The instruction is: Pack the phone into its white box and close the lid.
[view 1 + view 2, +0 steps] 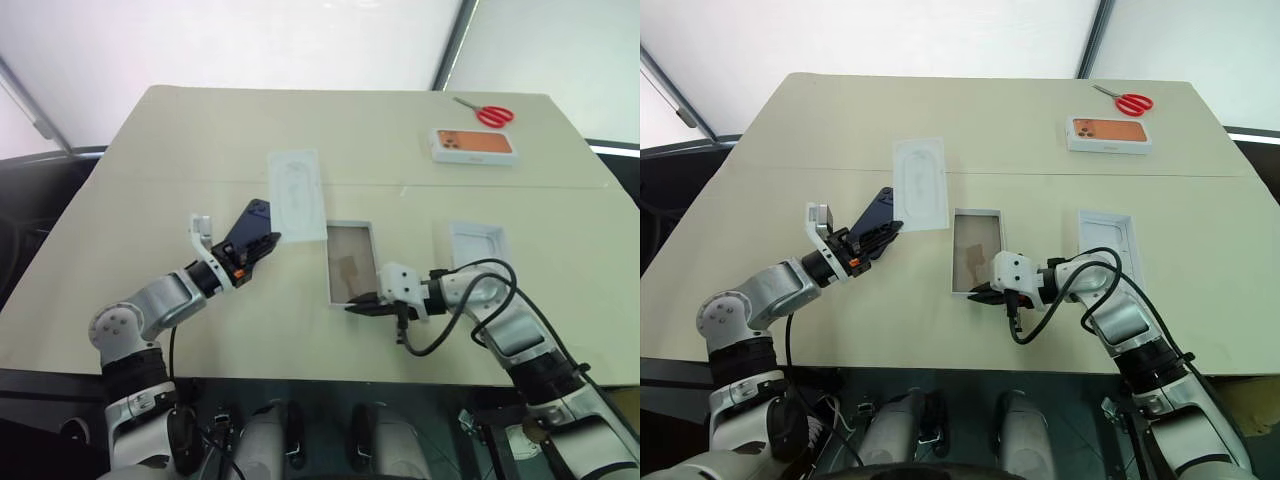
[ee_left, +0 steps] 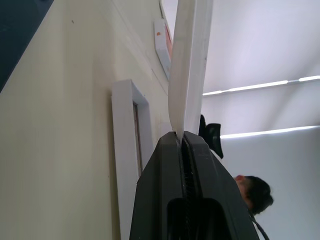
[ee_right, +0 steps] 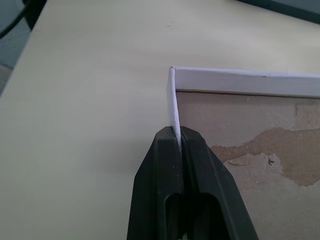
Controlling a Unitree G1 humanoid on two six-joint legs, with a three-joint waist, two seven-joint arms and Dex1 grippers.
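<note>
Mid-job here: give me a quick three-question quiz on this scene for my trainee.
1. True or false: the phone already lies in the white box.
2. What does the right gripper pinch? A) the box's wall B) the scissors C) the lid
3. Which gripper holds the thin white tray above the table?
Key: 1 false; 2 A; 3 the left gripper.
</note>
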